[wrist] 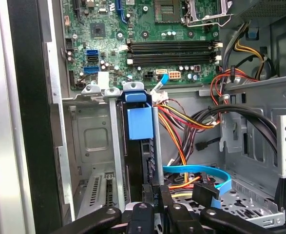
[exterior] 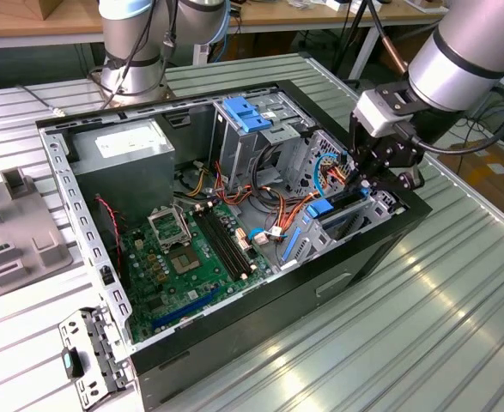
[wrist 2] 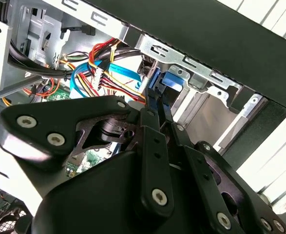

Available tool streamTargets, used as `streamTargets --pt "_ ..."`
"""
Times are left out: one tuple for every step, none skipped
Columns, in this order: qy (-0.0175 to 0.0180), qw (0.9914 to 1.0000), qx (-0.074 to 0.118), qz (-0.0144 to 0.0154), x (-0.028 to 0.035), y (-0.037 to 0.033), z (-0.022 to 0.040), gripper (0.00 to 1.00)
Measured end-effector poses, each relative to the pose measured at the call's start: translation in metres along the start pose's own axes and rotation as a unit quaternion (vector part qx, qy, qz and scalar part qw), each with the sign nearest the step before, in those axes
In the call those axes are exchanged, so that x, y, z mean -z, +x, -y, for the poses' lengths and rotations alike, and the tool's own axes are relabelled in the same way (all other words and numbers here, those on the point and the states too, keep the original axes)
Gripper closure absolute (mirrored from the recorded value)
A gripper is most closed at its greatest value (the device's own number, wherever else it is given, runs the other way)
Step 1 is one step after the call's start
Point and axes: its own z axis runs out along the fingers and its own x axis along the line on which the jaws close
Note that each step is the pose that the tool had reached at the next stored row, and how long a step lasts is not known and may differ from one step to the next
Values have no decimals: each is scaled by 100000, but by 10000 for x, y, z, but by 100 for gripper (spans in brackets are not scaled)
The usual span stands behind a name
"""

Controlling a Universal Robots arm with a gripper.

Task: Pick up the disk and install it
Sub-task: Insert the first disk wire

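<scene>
over the case's drive bay point(wrist: 91, 141), arm angled down, fingers point(wrist 2: 155, 105) clamped on the upright disk point(wrist: 139, 124)

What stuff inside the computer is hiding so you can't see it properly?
1. The disk: its label, in the first wrist view. It stands edge-on in the metal bay.
2. How deep the disk sits, in the exterior view. The gripper covers it.
3. The motherboard, in the second wrist view. The gripper's black body hides most of it.
</scene>
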Motion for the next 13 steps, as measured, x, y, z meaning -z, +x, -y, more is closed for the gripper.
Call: streamTargets --pt "-1 100000 0 37 -2 3 -1 83" --pt "-5 100000 -2 70 -4 6 -2 83" --pt "-8 100000 -4 99 -6 10 -4 83" --pt "-10 100000 -6 115 -7 13 -5 83" --pt "-13 100000 -8 152 -10 17 -6 83" --pt "-14 100000 -7 177 -11 22 -7 83" --pt "-17 100000 -9 197 -13 25 -9 83" --pt "-18 100000 -11 226 -16 28 -10 83" --pt "-21 100000 -16 255 -18 31 -12 83" --pt "-24 100000 -13 275 -20 33 -12 83" --pt "-25 100000 -13 308 -25 38 -13 83" --pt "-28 99999 -18 335 -30 42 -14 83" --pt "-31 99999 -19 355 -35 46 -15 83"
